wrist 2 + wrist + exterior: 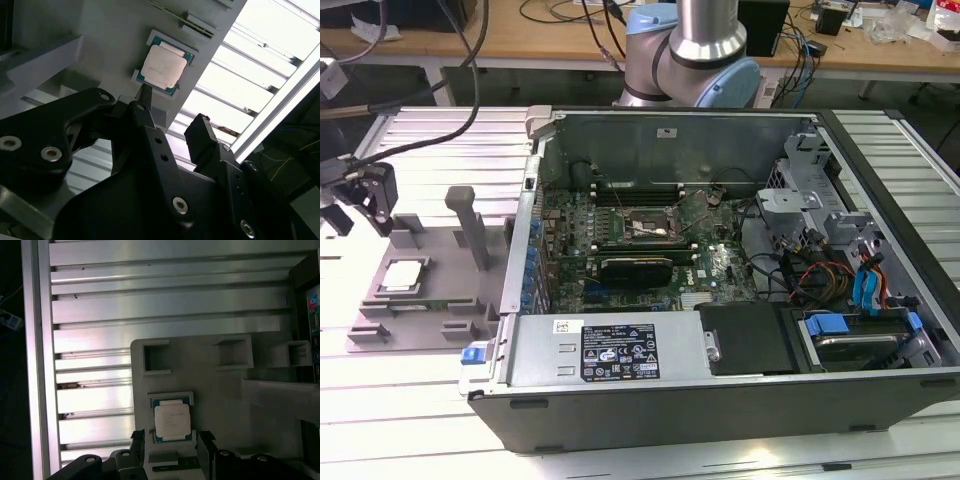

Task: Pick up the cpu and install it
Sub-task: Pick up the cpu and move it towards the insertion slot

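Ribbed metal table (165,305), grey tray (225,390), jaws spread apart over cpu (171,421)

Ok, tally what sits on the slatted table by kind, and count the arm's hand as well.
cpu: 1
memory stick: 1
grey tray: 1
open computer case: 1
hand: 1
Total: 5
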{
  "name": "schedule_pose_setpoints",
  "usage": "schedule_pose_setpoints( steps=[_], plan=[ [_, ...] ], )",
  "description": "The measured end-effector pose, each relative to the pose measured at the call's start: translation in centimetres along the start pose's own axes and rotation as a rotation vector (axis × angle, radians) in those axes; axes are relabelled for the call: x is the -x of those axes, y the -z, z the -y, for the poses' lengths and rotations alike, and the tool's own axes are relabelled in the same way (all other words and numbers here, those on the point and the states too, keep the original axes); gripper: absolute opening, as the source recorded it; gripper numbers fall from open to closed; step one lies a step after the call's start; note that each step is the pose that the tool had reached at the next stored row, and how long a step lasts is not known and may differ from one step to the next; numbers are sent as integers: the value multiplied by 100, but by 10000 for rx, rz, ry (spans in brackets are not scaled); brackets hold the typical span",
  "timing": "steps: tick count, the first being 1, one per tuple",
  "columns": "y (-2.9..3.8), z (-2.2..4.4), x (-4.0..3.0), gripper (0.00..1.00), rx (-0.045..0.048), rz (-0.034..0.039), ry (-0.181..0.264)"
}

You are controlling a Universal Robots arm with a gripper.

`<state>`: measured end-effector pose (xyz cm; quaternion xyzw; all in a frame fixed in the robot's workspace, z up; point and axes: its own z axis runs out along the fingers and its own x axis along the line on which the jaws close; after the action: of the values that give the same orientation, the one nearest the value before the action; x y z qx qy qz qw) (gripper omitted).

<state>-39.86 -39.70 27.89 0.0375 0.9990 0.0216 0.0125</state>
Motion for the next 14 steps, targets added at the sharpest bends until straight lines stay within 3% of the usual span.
schedule_pose_setpoints(
  steps=[14],
  plan=[
    [-237, 11, -5, 55, 0, 1, 0]
  ],
)
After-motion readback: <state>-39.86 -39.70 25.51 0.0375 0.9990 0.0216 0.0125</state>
